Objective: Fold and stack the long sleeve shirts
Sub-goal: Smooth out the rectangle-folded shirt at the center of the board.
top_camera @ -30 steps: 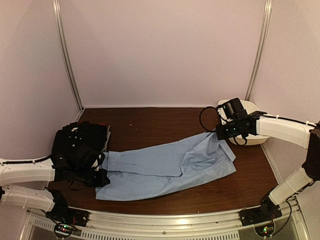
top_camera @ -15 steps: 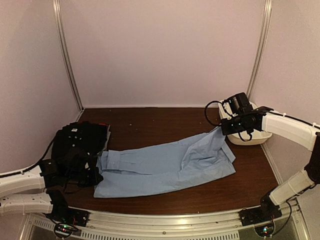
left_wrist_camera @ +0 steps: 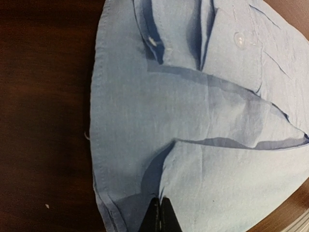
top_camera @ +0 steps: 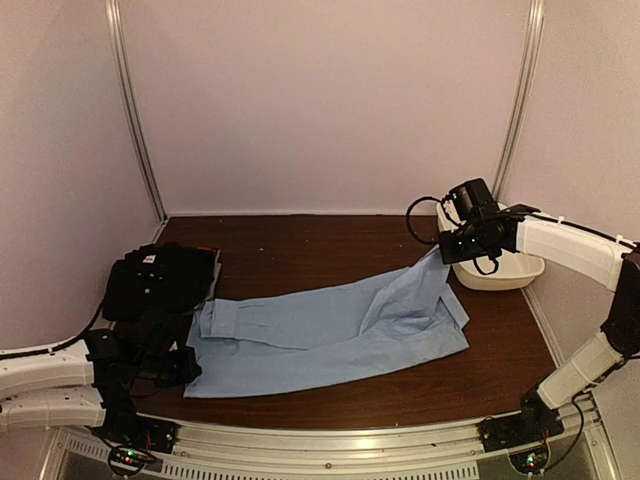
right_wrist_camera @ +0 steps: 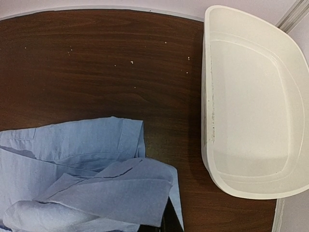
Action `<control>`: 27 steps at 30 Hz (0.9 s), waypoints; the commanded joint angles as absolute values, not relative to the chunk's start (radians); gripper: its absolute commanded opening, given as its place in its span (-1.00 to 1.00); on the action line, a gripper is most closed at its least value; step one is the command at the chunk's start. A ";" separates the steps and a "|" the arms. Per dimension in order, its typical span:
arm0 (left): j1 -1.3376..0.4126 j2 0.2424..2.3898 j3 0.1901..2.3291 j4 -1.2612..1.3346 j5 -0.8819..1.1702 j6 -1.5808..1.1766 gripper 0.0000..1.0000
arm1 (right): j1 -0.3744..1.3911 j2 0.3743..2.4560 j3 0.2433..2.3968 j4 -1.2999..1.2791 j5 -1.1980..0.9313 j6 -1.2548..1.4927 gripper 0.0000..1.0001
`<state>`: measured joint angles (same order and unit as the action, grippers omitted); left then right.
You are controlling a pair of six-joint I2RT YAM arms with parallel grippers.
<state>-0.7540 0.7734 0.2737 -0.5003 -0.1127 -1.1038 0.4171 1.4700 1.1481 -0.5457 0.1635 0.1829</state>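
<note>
A light blue shirt (top_camera: 330, 330) lies stretched across the middle of the table. My left gripper (top_camera: 190, 368) is shut on its near left hem; in the left wrist view the closed fingertips (left_wrist_camera: 160, 212) pinch a fold of the blue cloth (left_wrist_camera: 203, 125). My right gripper (top_camera: 440, 255) is shut on the shirt's far right end and holds it lifted off the table. The right wrist view shows that bunched blue cloth (right_wrist_camera: 96, 188) draped over the gripper (right_wrist_camera: 166, 222). A black shirt (top_camera: 160, 280) lies folded at the far left.
A white oval tub (top_camera: 495, 265) stands at the right edge just behind my right gripper, and it shows empty in the right wrist view (right_wrist_camera: 256, 96). Pale walls close in the table on three sides. Bare brown tabletop (top_camera: 300, 245) lies beyond the shirts.
My left gripper has pulled the blue shirt's left end toward the near left. My right gripper has raised the right end and shifted slightly back.
</note>
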 commanded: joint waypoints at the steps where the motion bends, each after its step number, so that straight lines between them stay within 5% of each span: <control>1: -0.753 0.782 0.246 -0.485 -0.148 -1.114 -1.00 | 0.407 1.471 1.199 -0.559 0.186 0.186 -1.00; 8: -0.754 0.802 0.257 -0.439 -0.159 -1.054 -1.00 | 0.408 1.438 1.172 -0.518 0.087 0.161 -1.00; 20: -0.754 0.835 0.391 -0.386 -0.216 -0.927 0.23 | 0.411 1.356 1.092 -0.459 -0.194 0.101 -1.00; 27: -0.754 0.874 0.496 -0.282 -0.190 -0.801 0.46 | 0.449 1.280 0.988 -0.387 -0.424 0.094 -1.00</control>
<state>-0.7544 0.8524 0.4282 -0.3935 -0.1902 -0.9031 0.4225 1.3277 1.0370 -0.4538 -0.2535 0.1040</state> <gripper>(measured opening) 0.717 0.008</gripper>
